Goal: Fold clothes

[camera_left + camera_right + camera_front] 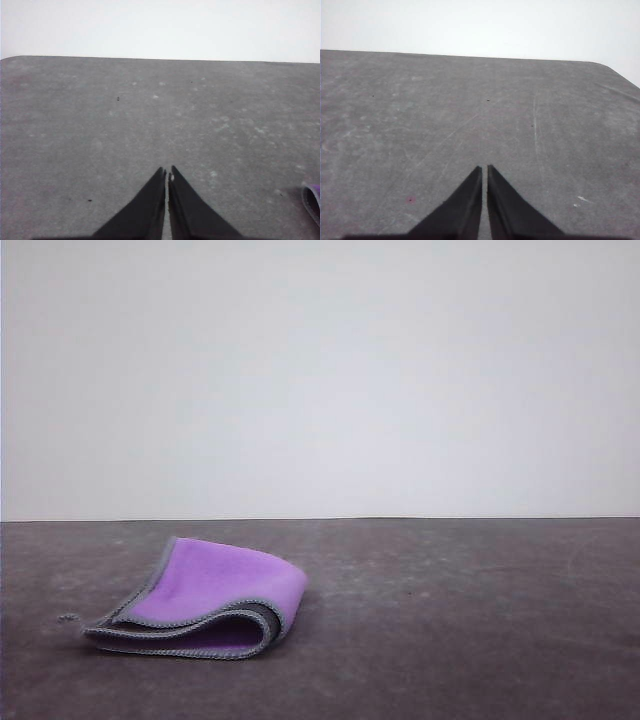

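The cloth (205,602) is lying folded on the grey counter (480,620), purple face out, grey edging stacked along its open side. In the left wrist view one corner of it is peeking in just beside the left hand (167,176), whose fingers are pressing together on nothing. The right hand (484,170) is likewise closed and empty over bare counter, well apart from the cloth. The fold looks loose and puffed; a good finish would be pressing the upper layer flat and squaring the edges.
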